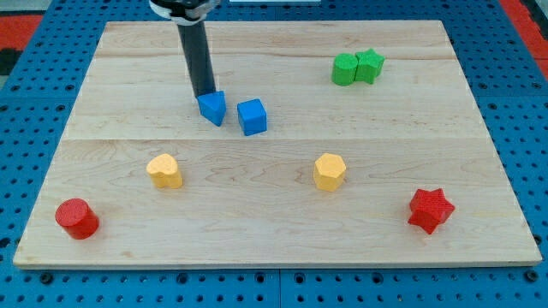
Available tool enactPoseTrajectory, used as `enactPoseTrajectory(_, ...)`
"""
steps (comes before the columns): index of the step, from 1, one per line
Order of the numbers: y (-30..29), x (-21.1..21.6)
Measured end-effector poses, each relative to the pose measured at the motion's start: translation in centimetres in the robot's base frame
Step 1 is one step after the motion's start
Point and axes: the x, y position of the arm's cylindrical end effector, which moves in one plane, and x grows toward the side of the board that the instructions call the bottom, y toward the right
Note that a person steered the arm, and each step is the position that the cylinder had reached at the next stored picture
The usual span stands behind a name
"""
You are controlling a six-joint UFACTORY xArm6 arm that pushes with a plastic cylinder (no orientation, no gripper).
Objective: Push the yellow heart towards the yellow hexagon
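The yellow heart (163, 170) lies at the lower left of the wooden board (274, 222). The yellow hexagon (329, 171) lies to the view's right of it, at about the same height, well apart. My tip (205, 93) is at the upper left middle, touching the top edge of a blue triangular block (211, 108). The tip is above and to the right of the yellow heart, with a clear gap between them.
A blue cube (253, 116) sits just right of the blue triangular block. A green cylinder (344, 69) and a green star (369, 65) touch at the upper right. A red cylinder (77, 218) is at the lower left corner, a red star (429, 210) at the lower right.
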Motion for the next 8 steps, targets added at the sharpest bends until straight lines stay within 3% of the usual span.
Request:
enactPoseTrajectory(2, 3.1, 1.6)
enactPoseTrajectory(5, -12.7, 1.2)
enactPoseTrajectory(8, -13.5, 9.1)
